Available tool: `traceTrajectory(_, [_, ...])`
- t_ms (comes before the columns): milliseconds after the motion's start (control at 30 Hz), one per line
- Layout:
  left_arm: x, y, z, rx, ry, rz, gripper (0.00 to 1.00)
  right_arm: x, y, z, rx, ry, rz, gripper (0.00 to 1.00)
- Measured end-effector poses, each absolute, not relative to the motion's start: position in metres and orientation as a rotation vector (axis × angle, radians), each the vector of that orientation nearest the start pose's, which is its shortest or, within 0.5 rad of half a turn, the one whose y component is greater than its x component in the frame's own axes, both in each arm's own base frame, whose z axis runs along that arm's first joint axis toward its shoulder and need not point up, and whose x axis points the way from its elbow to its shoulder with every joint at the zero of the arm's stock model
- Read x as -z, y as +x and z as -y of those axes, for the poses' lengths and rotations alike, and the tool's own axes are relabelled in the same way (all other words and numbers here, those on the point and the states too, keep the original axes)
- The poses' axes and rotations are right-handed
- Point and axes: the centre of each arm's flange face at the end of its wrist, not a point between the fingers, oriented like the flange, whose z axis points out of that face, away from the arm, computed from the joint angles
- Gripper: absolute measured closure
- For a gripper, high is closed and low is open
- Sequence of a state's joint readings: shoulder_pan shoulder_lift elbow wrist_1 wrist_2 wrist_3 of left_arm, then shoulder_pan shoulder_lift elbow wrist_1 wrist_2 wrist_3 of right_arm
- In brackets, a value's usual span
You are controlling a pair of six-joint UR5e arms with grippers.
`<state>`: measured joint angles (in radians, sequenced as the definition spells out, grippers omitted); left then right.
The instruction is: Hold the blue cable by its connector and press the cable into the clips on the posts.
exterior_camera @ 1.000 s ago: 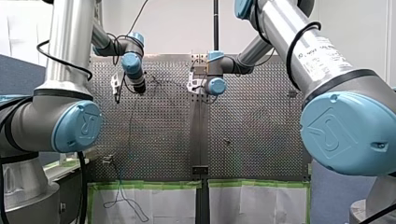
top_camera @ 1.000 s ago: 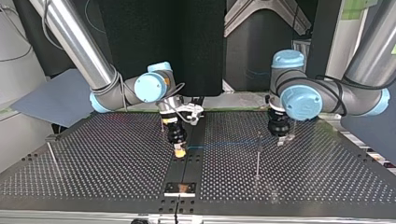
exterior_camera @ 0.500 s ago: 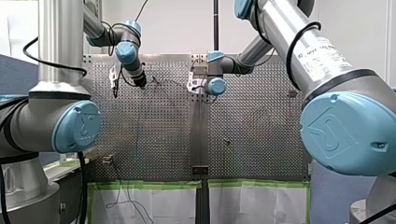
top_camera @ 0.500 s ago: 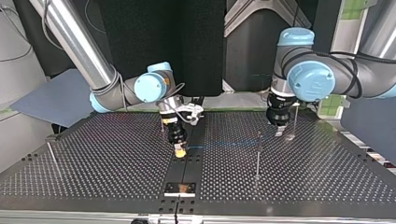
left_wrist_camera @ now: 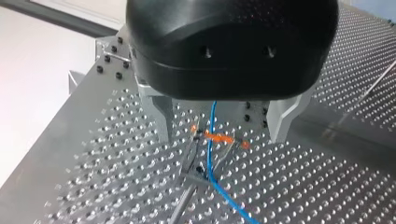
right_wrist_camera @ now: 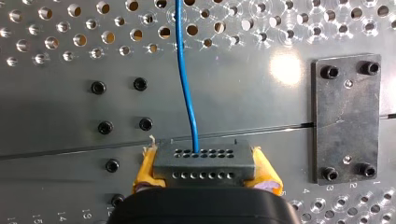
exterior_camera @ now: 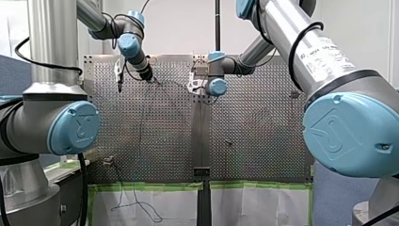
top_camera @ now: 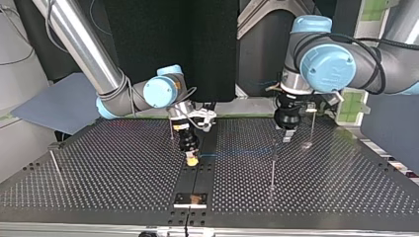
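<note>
Cable strung from connector to clip

Seen from across the surface (top_camera: 99,173), a thin post (top_camera: 54,165) stands alone at the far left. Next comes the right arm's tool (top_camera: 190,159), pointing down at the middle seam. Its yellow pads (right_wrist_camera: 145,170) are clamped on either side of a grey connector (right_wrist_camera: 204,162), just above the surface. From the connector the blue cable (top_camera: 237,152) runs rightward, low and fairly straight, to a second post (top_camera: 272,165). Just above that post's top hangs the left arm's tool (top_camera: 287,134), with its metal fingers (left_wrist_camera: 159,114) spread wide. The cable passes down through the gap, clear of both fingers, and crosses an orange-marked clip (left_wrist_camera: 217,137). Whether it sits in the clip I cannot tell. A third post (top_camera: 312,129) stands just to the right.
</note>
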<state>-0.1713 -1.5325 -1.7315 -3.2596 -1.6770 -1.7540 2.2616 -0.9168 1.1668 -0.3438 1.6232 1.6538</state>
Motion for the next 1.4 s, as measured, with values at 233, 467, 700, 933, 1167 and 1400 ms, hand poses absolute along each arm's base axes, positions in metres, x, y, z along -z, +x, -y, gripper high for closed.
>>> traceTrajectory(233, [-0.419,0.414,0.205,0.166,-0.072,-1.807,0.00,-0.312,0.575,0.494,-1.787,1.557,0.872,1.00])
traceTrajectory(467, [-0.419,0.414,0.209,0.162,-0.076,-1.797,0.00,-0.312,0.575,0.494,-1.787,1.559,0.872,1.00])
traceTrajectory(700, [-0.420,0.413,0.211,0.164,-0.076,-1.790,0.00,-0.311,0.575,0.494,-1.786,1.559,0.874,1.00])
traceTrajectory(933, [-0.420,0.414,0.212,0.163,-0.073,-1.782,0.00,-0.310,0.576,0.494,-1.786,1.561,0.875,1.00])
traceTrajectory(1167, [-0.421,0.414,0.213,0.150,-0.072,-1.771,0.00,-0.309,0.576,0.493,-1.786,1.564,0.874,1.00])
traceTrajectory(1400, [-0.419,0.420,0.216,0.151,-0.062,-1.741,0.00,-0.308,0.577,0.493,-1.786,1.564,0.874,1.00])
